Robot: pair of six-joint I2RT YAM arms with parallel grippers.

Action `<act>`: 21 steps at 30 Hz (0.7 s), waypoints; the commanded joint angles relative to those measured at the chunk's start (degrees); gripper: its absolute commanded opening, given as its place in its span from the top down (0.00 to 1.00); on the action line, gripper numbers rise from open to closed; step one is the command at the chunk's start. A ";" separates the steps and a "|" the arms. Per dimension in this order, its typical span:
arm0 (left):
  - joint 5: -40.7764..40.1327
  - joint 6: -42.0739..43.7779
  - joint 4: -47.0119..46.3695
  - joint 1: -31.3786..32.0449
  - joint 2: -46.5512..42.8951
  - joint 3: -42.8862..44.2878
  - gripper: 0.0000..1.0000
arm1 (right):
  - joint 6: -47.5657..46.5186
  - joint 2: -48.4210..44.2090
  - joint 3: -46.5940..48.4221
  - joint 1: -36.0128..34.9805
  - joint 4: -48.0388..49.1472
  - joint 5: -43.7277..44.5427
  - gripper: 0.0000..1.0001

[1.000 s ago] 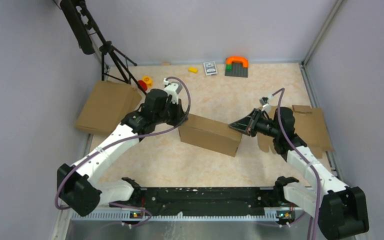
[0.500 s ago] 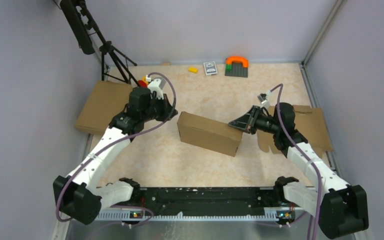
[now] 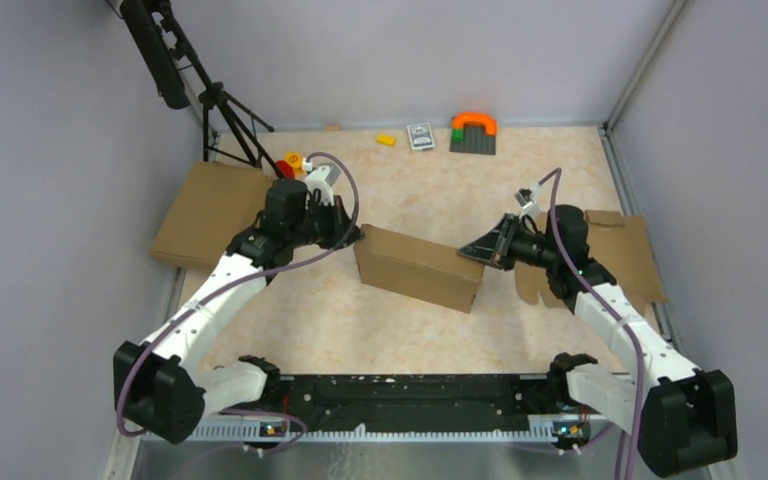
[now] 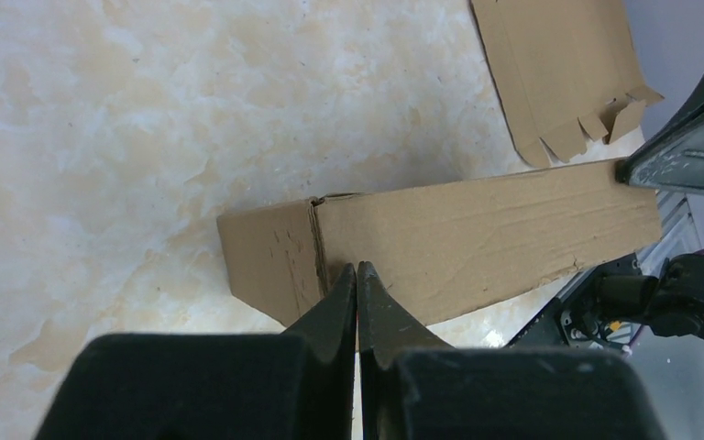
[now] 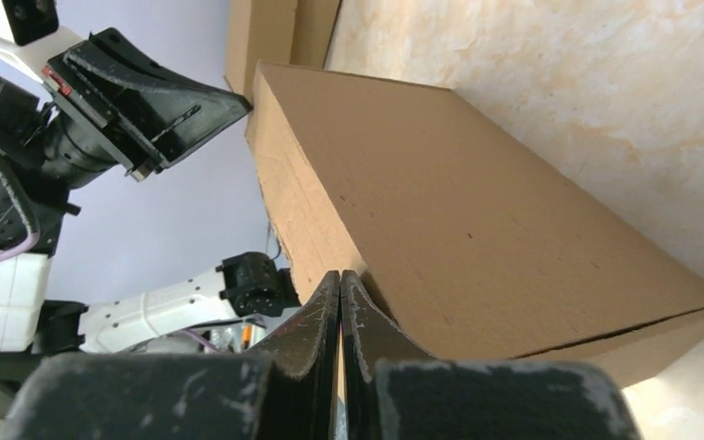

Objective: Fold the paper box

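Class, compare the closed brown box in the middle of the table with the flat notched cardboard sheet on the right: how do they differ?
The box is folded shut, with side walls; the sheet lies flat, unfolded. The box's outline is a plain rectangle; the sheet's edge is cut into notches and tabs. Both are plain brown cardboard.

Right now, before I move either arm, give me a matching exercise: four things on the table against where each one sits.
Things:
1. closed brown cardboard box
2. notched brown cardboard blank
3. plain brown cardboard slab
4. orange arch-shaped block

Places:
A. far side, near the back wall
B. left side
C. centre
D. right side

Pairs: 1-C, 2-D, 3-B, 4-A
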State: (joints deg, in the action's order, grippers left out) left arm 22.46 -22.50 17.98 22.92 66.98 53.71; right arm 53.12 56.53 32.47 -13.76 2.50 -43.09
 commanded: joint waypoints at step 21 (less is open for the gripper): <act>-4.62 -1.16 4.43 0.11 -4.08 -0.95 0.35 | -21.21 -7.82 8.99 -1.95 -32.20 14.42 0.32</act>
State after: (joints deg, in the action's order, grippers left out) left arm 15.66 -21.71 26.09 23.00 60.69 53.78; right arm 32.40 48.49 43.13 -14.55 -30.94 -29.52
